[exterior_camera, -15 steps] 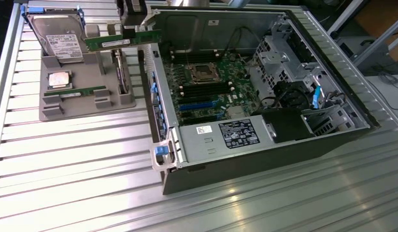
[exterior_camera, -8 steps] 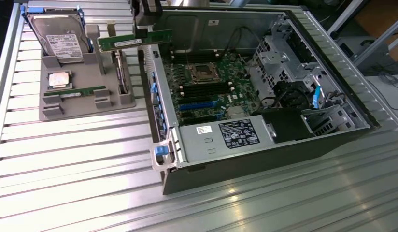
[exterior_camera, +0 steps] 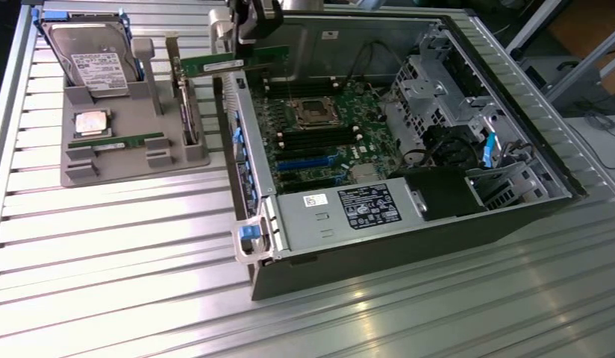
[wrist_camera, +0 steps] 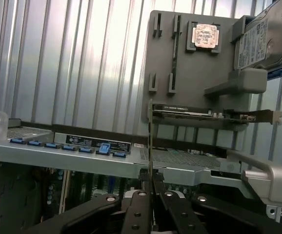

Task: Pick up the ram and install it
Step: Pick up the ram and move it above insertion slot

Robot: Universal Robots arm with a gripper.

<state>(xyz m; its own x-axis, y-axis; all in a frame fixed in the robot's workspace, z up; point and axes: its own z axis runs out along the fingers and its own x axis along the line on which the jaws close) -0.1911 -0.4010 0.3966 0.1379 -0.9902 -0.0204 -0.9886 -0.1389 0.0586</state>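
Note:
The ram point(exterior_camera: 230, 63) is a thin green stick held level above the open computer case's wall on the exterior view's left. My gripper point(exterior_camera: 238, 51) comes down from above and is shut on it. In the wrist view the ram point(wrist_camera: 150, 141) shows edge-on, rising from between my black fingers point(wrist_camera: 137, 204), with the gripper point(wrist_camera: 151, 178) over the case's rim point(wrist_camera: 82, 158). Below lies the motherboard point(exterior_camera: 322, 138) with its long dark memory slots point(exterior_camera: 318, 134). A second green stick point(exterior_camera: 128, 141) lies in the grey holder tray point(exterior_camera: 119, 168).
The holder tray point(wrist_camera: 194, 73) also carries a hard drive point(exterior_camera: 89, 63), a square silver processor chip point(exterior_camera: 92, 121) and an upright green card with a metal bracket point(exterior_camera: 185, 97). The case holds a power supply point(exterior_camera: 352, 209) and drive cages point(exterior_camera: 437, 89). The ribbed metal table point(exterior_camera: 119, 253) lies around it.

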